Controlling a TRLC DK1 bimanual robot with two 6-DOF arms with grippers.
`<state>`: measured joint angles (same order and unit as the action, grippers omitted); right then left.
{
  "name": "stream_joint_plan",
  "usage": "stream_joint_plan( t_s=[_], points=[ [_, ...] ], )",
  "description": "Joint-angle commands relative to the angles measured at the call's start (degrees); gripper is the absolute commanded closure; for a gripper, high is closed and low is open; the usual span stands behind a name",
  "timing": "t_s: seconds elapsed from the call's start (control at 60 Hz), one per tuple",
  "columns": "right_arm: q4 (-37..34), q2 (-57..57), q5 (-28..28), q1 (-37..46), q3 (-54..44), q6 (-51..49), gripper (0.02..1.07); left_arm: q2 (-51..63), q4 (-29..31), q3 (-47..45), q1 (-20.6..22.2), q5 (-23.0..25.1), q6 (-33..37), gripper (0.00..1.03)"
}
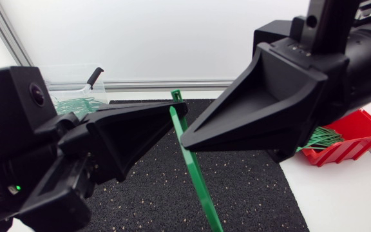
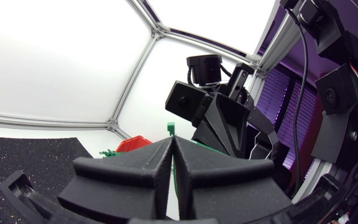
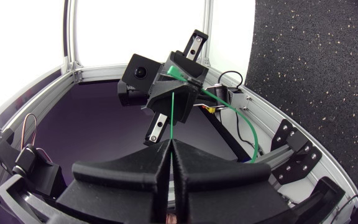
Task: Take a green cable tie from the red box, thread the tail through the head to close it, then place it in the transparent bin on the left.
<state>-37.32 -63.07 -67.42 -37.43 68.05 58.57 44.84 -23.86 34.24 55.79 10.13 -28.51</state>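
Clearly the slim green plastic cable tie point(image 1: 192, 164) has left the red plastic box point(image 1: 356, 138), clenched aloft by the matte black left pincer point(image 1: 181, 111) and right pincer point(image 1: 185, 140), seemingly unthreaded, the transparent plastic bin point(image 1: 63, 80) yet to come.

Matte black, wedge-shaped fingers point(image 1: 263, 103)
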Motion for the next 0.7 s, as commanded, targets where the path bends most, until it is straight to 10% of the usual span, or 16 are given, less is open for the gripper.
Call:
stream_joint_plan(
  t_s=[0.0, 0.683],
  points=[
    [-0.12, -1.0, 0.27, -0.54, 1.21, 1.29, 1.01, -0.19, -0.58, -0.58, 0.02, -0.29, -0.93, 0.99],
    [0.93, -1.27, 0.36, 1.66, 0.94, 1.2, 1.01, -2.56, -0.75, -2.69, -0.33, 1.65, 0.56, 0.99]
  ],
)
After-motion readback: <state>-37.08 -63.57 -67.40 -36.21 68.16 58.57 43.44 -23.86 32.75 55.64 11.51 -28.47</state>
